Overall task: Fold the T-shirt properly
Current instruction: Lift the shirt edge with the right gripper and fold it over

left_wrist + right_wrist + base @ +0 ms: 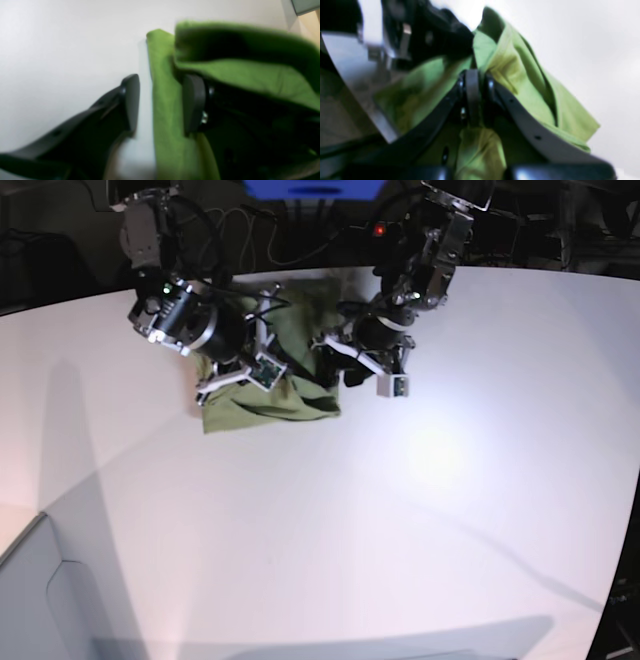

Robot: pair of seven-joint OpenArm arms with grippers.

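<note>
The olive-green T-shirt (262, 398) lies bunched and partly folded near the back of the white table (420, 510). My right gripper (472, 83) is shut on a pinch of its fabric (520, 82), which drapes over and around the jaws. In the base view this right gripper (262, 340) sits over the shirt's upper left part. My left gripper (161, 102) is open, and a folded edge of the T-shirt (165, 87) runs between its jaws. One finger (193, 102) is tucked under a raised fold. In the base view the left gripper (332, 360) is at the shirt's right edge.
Both arms reach in from the back edge, close together over the shirt. Cables and dark equipment (300, 240) lie behind the table, with a blue object (312, 188) at the top. A grey panel (40, 600) sits at the front left corner.
</note>
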